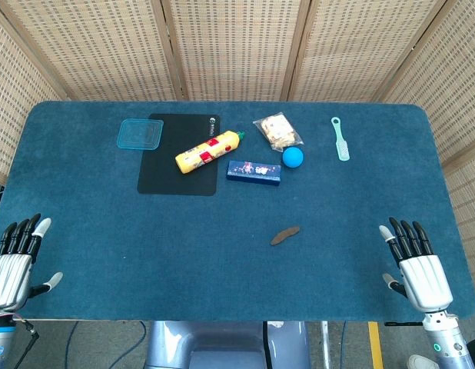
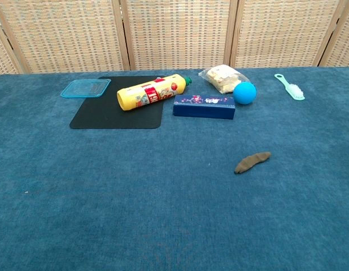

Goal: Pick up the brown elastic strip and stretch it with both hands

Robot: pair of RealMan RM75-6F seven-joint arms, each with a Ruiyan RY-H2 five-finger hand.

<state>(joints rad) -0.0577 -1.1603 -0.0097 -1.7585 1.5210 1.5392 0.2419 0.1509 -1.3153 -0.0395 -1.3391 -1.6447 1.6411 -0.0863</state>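
Note:
The brown elastic strip (image 1: 285, 234) lies crumpled on the blue table cloth, a little right of centre and towards the front; the chest view shows the strip (image 2: 252, 162) as a short brown lump. My left hand (image 1: 17, 257) rests at the front left table edge, fingers apart, holding nothing. My right hand (image 1: 416, 265) sits at the front right edge, fingers spread and empty. Both hands are far from the strip. Neither hand appears in the chest view.
Towards the back lie a black mat (image 1: 180, 154), a clear blue lid (image 1: 140, 133), a yellow bottle (image 1: 209, 151), a dark blue box (image 1: 254, 172), a blue ball (image 1: 293, 157), a snack bag (image 1: 278, 131) and a pale green brush (image 1: 340, 138).

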